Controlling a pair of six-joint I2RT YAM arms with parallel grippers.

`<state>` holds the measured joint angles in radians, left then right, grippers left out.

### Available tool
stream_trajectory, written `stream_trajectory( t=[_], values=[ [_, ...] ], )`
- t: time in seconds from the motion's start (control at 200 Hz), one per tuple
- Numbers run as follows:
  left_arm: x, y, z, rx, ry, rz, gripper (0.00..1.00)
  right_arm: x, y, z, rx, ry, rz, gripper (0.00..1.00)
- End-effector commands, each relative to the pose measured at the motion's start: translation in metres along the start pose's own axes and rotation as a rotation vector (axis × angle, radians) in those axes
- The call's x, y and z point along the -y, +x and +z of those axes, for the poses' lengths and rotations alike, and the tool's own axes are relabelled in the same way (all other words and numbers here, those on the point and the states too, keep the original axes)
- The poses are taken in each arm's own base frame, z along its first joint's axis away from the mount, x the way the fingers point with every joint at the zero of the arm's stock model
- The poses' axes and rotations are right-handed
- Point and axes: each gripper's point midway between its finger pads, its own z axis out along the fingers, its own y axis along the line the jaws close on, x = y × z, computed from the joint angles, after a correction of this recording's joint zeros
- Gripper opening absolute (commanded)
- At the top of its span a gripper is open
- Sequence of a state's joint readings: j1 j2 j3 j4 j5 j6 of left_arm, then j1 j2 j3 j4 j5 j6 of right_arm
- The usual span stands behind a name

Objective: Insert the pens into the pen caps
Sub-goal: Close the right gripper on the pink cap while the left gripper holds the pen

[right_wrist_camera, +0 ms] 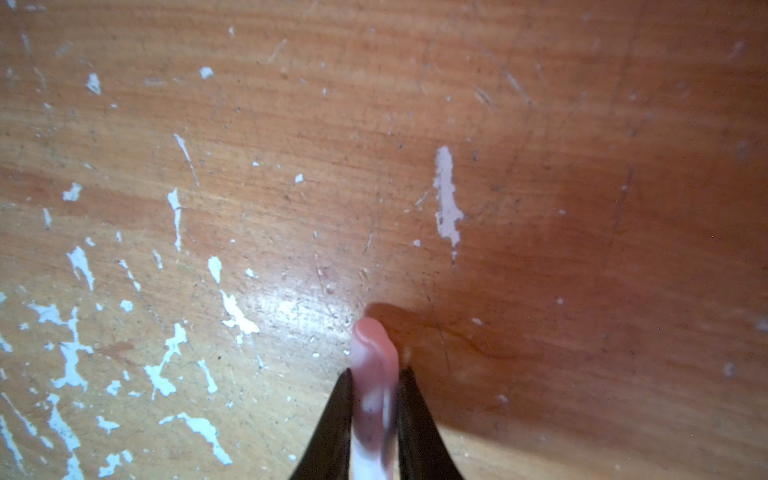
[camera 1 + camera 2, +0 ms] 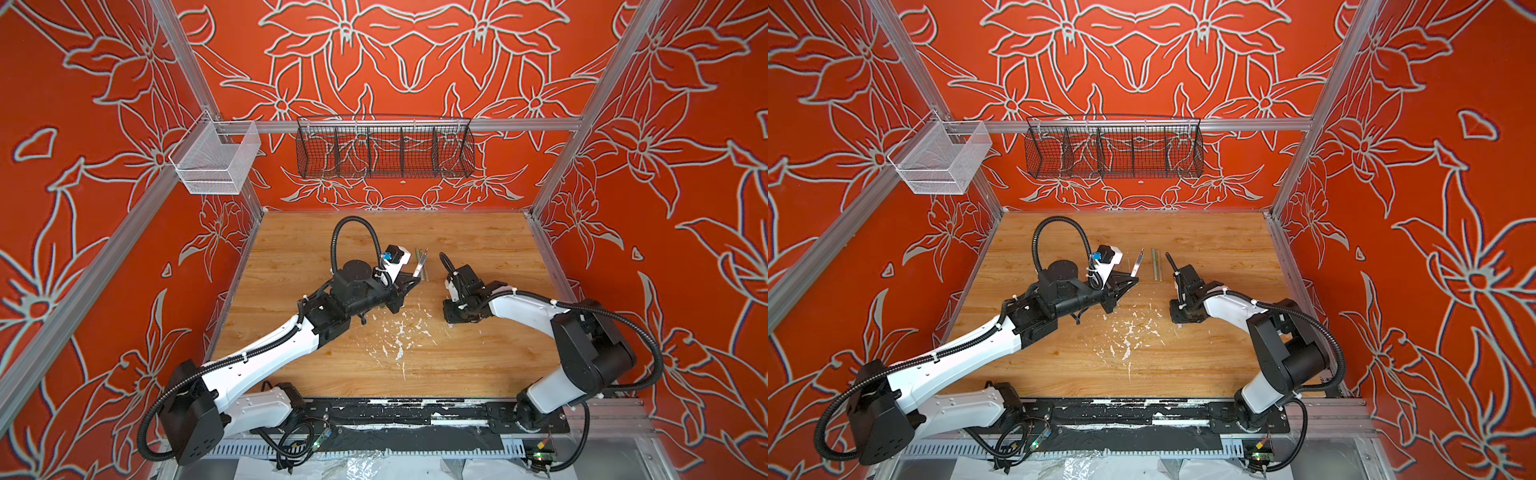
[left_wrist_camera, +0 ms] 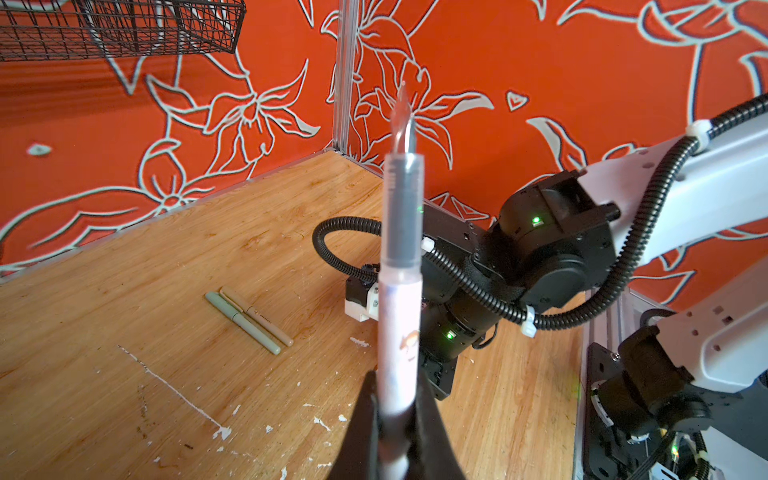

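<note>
My left gripper (image 3: 397, 419) is shut on the pale pink pen (image 3: 401, 307). It holds the pen above the table with the dark pointed tip (image 3: 405, 137) aimed up and away. Both top views show this pen (image 2: 420, 264) (image 2: 1137, 264) near the table's middle. My right gripper (image 1: 375, 376) points down at the wood and is shut on the pale pink pen cap (image 1: 374, 353), whose rounded end sits just over the table. In both top views the right wrist (image 2: 459, 309) hides that cap. A light green pen (image 3: 243, 322) and a tan pen (image 3: 257, 316) lie side by side, each apparently capped.
White paint flecks (image 2: 399, 332) scatter over the wooden table (image 2: 478, 365) between the arms. A black wire basket (image 2: 384, 153) hangs on the back rail and a white mesh basket (image 2: 216, 160) at the left. Red patterned walls close three sides.
</note>
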<state>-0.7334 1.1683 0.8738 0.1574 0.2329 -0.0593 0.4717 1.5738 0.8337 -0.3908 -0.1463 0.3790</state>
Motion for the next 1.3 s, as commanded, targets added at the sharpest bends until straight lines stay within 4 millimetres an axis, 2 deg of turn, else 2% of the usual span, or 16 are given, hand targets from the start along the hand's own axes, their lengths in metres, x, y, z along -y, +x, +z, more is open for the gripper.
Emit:
stream_trajectory(
  t=[0.0,0.105,0.355,0.525,0.791,0.971,1.076,1.296],
  values=[
    [0.004,-0.007,0.0,0.014,0.005,0.022,0.0,-0.01,-0.007,-0.011,0.024,-0.013,-0.02,0.2],
    [0.004,-0.007,0.0,0.012,0.005,0.022,0.0,-0.011,-0.008,-0.011,0.015,-0.006,-0.026,0.21],
    [0.004,-0.007,0.0,0.012,0.003,0.026,0.0,-0.014,0.0,0.003,-0.016,-0.007,-0.033,0.21],
    [0.003,-0.007,0.0,0.01,0.001,0.027,0.0,-0.013,0.0,0.005,-0.025,0.049,-0.062,0.23],
    [0.003,-0.007,0.0,0.006,-0.006,0.028,0.0,-0.027,-0.001,0.005,-0.026,0.005,-0.075,0.29],
    [0.003,-0.007,0.0,0.005,-0.006,0.03,0.0,-0.022,0.001,0.006,-0.03,0.03,-0.073,0.29],
    [0.003,-0.008,0.0,0.007,-0.006,0.032,0.0,-0.017,0.004,0.009,-0.048,0.056,-0.077,0.25],
    [0.003,-0.007,0.0,0.005,-0.01,0.033,0.0,-0.021,0.003,0.01,-0.046,0.055,-0.086,0.2]
  ],
)
